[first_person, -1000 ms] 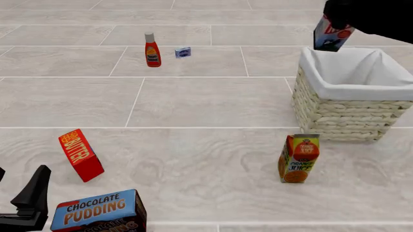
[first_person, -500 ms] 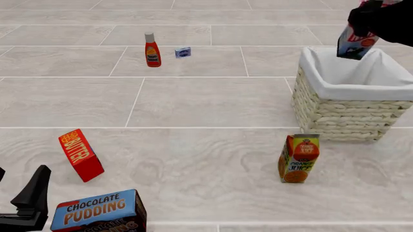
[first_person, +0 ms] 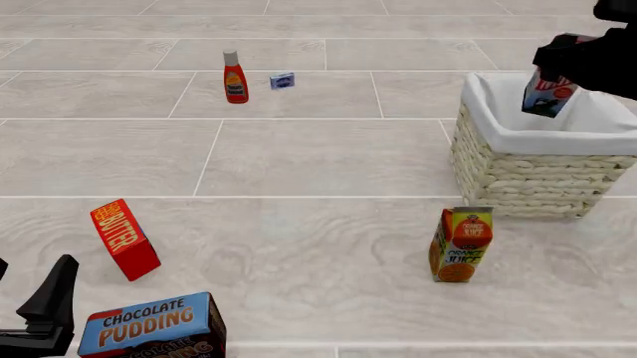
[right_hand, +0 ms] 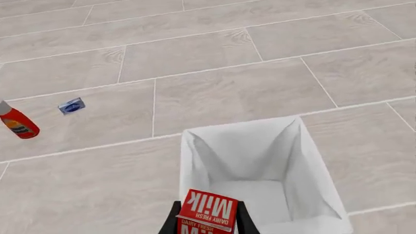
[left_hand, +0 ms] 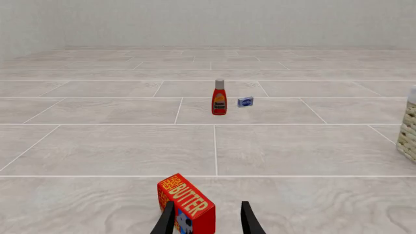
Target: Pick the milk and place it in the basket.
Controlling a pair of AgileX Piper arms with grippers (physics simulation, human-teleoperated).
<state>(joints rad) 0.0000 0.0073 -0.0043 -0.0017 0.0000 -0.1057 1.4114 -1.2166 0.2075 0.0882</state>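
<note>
The milk (first_person: 547,97), a slim carton with a red top, hangs tilted in my right gripper (first_person: 559,68), which is shut on its upper part. It is over the opening of the wicker basket (first_person: 527,179), with its lower end at about rim height against the white lining. In the right wrist view the milk (right_hand: 208,209) sits between the fingers of the right gripper (right_hand: 206,223), above the basket's white lining (right_hand: 260,161). My left gripper (first_person: 28,289) is open and empty at the near left, low over the floor; the left wrist view shows its fingers (left_hand: 166,222) apart.
An orange juice carton (first_person: 461,245) stands just in front of the basket. A red butter box (first_person: 124,239) and a chocolate pudding box (first_person: 149,324) lie near the left gripper. A ketchup bottle (first_person: 235,77) and a small blue packet (first_person: 282,80) are at the far middle.
My right gripper has carried the milk to the right and downward, from beyond the basket's far left rim to over its opening. The left arm has not moved.
</note>
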